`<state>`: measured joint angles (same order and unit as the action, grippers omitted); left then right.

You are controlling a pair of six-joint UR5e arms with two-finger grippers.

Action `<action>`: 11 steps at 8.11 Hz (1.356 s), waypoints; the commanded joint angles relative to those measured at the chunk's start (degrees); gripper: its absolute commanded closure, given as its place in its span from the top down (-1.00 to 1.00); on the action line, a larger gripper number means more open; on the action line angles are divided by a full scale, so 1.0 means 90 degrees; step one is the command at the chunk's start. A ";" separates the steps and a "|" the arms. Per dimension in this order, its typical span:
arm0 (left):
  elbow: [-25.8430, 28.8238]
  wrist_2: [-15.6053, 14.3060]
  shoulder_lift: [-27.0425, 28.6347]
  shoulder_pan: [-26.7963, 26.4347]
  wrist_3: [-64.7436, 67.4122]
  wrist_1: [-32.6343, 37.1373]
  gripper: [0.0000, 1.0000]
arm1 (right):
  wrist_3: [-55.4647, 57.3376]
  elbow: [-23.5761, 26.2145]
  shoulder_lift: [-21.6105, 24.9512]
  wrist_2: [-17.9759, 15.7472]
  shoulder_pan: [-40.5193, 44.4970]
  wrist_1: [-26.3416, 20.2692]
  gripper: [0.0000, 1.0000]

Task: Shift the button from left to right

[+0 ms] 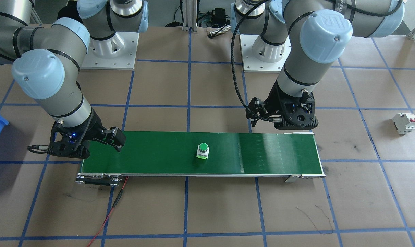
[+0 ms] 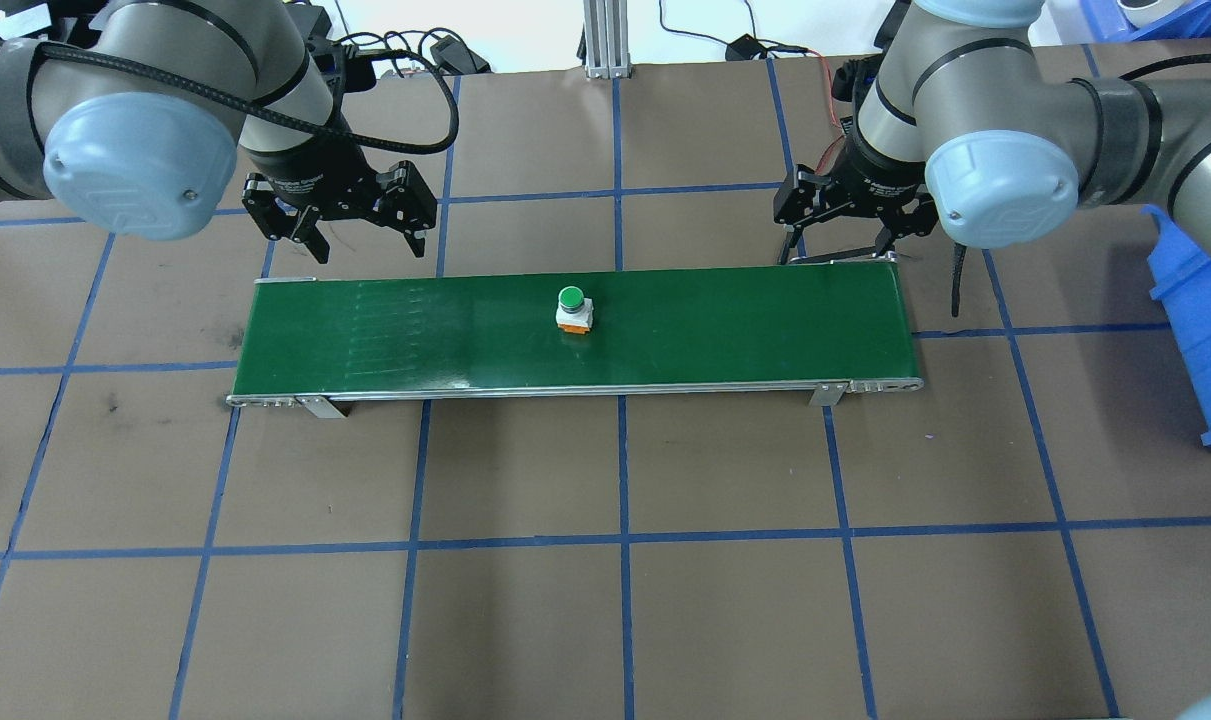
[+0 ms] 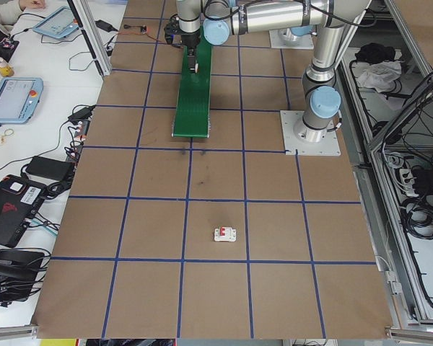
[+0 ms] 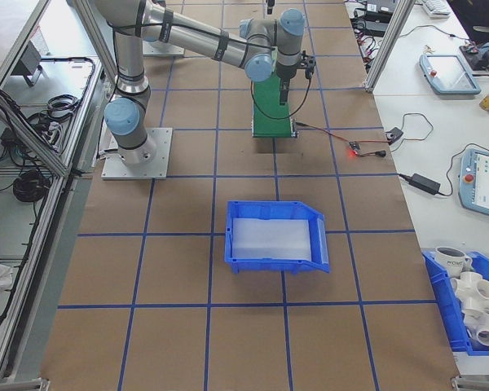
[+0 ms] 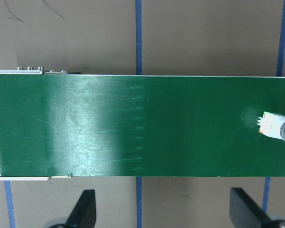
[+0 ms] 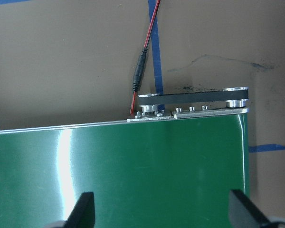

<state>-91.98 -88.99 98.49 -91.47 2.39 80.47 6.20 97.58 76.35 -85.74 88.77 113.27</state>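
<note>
The button [image 2: 572, 308], a round green cap on a white body, stands upright near the middle of the green conveyor belt [image 2: 715, 320]. The front-facing view shows the button [image 1: 203, 151] at the same spot, and it sits at the right edge of the left wrist view [image 5: 278, 128]. My left gripper [image 2: 357, 240] hovers open over the back edge of the belt's left end, well away from the button, with nothing between its fingers [image 5: 85, 204]. At the belt's right end my right gripper [image 2: 837, 245] is also open and holds nothing, its fingers [image 6: 83, 206] spread above the belt.
A white circuit breaker with a red tab [image 1: 405, 122] lies on the brown table beyond the belt's left end. A blue bin [image 2: 1200, 330] stands off the right end. A red wire [image 1: 108, 212] runs from the belt's motor end across the table.
</note>
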 commanded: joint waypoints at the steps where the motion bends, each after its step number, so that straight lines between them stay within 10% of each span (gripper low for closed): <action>1: 0.0113 0.0025 0.0082 -0.0002 -0.0022 0.0063 1.00 | 0.0473 0.0017 -0.0065 0.0463 0.0000 0.0012 1.00; 7: 0.0152 0.0025 0.0082 -0.0041 -0.0227 0.0063 1.00 | 0.1436 0.0018 -0.0104 0.0864 0.0595 0.0100 1.00; 11: 0.0162 0.0035 0.0091 -0.0042 -0.0217 -0.0015 1.00 | 0.1870 0.0008 -0.0582 0.0884 0.0869 0.1095 1.00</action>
<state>-90.48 -88.69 99.20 -91.83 0.49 80.66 22.41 97.71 73.13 -77.78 95.86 120.00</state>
